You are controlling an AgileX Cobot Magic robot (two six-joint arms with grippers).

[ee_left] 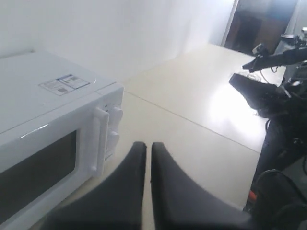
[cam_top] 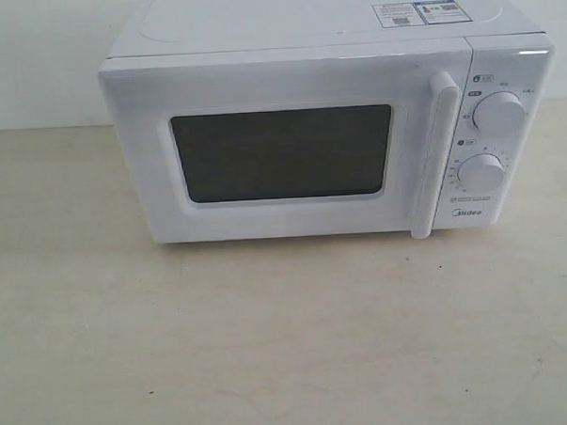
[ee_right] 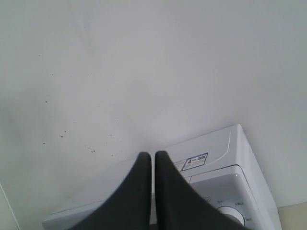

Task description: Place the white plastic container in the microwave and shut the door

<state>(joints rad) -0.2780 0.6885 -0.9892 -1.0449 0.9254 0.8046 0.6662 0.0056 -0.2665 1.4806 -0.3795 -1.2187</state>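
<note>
Nearest me in the exterior view: a bare stretch of pale table point(cam_top: 290, 353), lightly scuffed. No arm shows in this view.

Beyond it the microwave point(cam_top: 304, 42) stands square-on at the far side of the table, in front of a white wall. Its door point(cam_top: 280, 81) sits flush with the front, closed. The window point(cam_top: 283, 154) is dark and I cannot see through it. The vertical white handle point(cam_top: 432, 154) runs down the door's right edge. To the right of it are 2 round knobs, upper point(cam_top: 498, 112) and lower point(cam_top: 482, 173). A printed sticker point(cam_top: 416, 13) lies on the top, toward the far right.

White plastic container: I find it in none of the 3 views, and I cannot tell whether it sits behind that dark window.

Left gripper point(ee_left: 147, 145): the 2 black fingers are drawn almost together, only a thin slit between them, nothing held. It hangs above the table, clear of the microwave point(ee_left: 48, 110). Dark arm hardware point(ee_left: 283, 120) with cables shows further off in the same view.

Right gripper point(ee_right: 153, 154): fingers pressed close, a hairline gap, nothing in them. It points toward the white wall point(ee_right: 144, 72), with the microwave's top point(ee_right: 211, 158) behind the fingers, untouched.
</note>
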